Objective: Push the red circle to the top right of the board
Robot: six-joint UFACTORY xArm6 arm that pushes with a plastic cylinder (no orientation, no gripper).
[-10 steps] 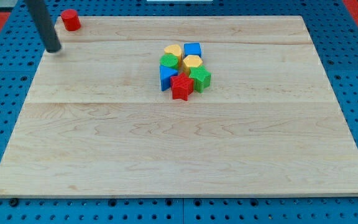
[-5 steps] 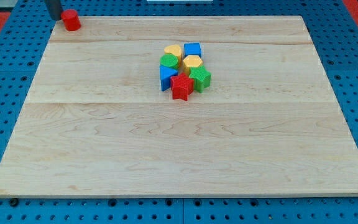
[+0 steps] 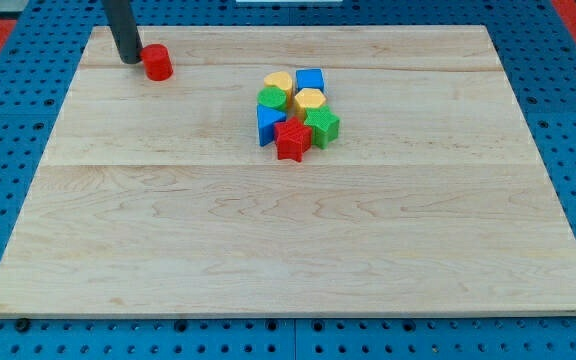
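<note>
My tip (image 3: 129, 58), the lower end of a straight dark rod with nothing to open or close, sits on the wooden board (image 3: 288, 250) near its top left corner, pressed against the left side of the red circle (image 3: 157, 63). The red circle lies in the board's upper left area, just to the view's right of my tip and well apart from the other blocks. Those 7 blocks huddle together a little above the board's centre: a yellow block (image 3: 278, 82) and a blue cube (image 3: 310, 79) at the top, a green block (image 3: 272, 98) and a second yellow block (image 3: 309, 100) below them, then a blue block (image 3: 267, 122), a red star (image 3: 291, 141) and a green block (image 3: 323, 126) toward the view's bottom.
</note>
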